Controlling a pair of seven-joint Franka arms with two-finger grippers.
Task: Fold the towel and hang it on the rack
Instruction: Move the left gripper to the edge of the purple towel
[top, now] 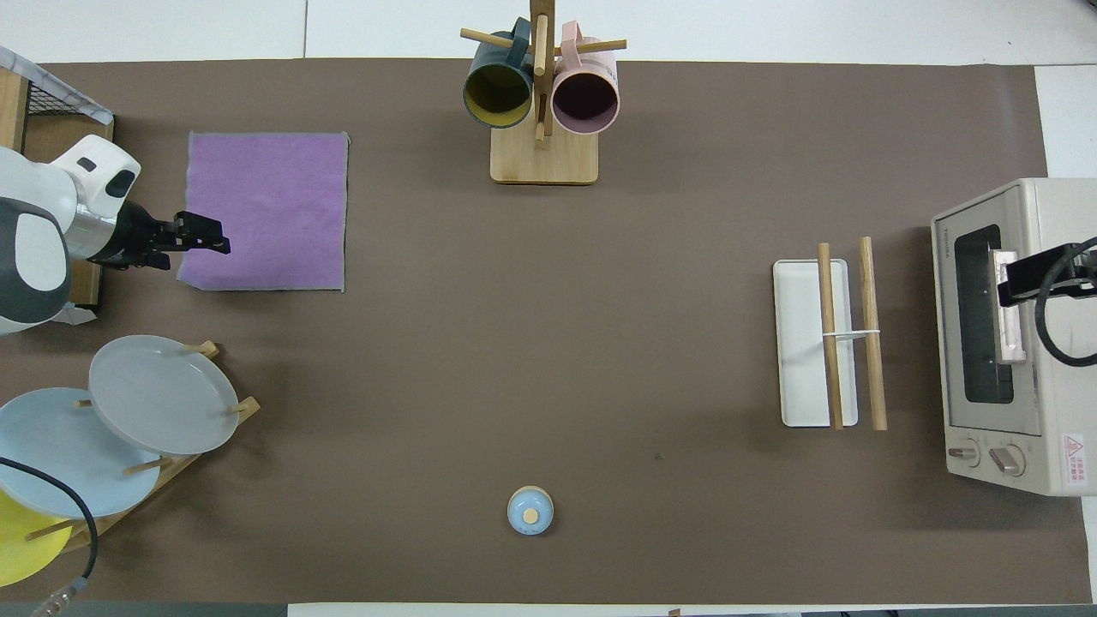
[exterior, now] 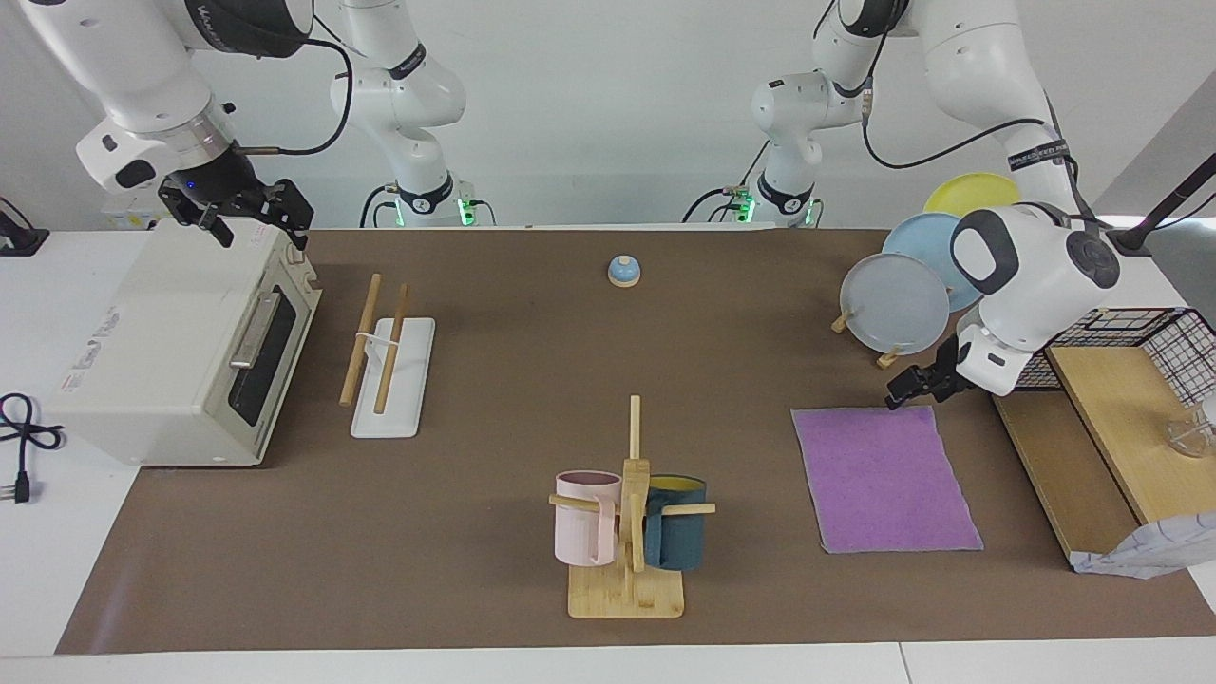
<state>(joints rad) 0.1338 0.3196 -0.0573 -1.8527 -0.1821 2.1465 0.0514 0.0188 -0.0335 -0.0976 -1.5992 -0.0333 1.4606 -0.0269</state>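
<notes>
The purple towel (exterior: 883,480) (top: 266,210) lies flat and unfolded on the brown mat toward the left arm's end of the table. My left gripper (exterior: 910,391) (top: 210,238) is open and low over the towel's edge at the left arm's end, near the corner nearer the robots. The towel is not lifted. The rack (exterior: 394,375) (top: 814,343), a white base with two light-wood rods, stands toward the right arm's end, beside the oven. My right gripper (exterior: 252,217) (top: 1041,278) is open, up in the air over the toaster oven, waiting.
A toaster oven (exterior: 180,351) (top: 1003,334) stands at the right arm's end. A bamboo mug tree (exterior: 627,579) (top: 542,158) holds two mugs. A plate stand (exterior: 898,304) (top: 163,394), a wooden shelf (exterior: 1111,427) with a wire basket, and a small blue bell (exterior: 624,271) (top: 530,511) are also here.
</notes>
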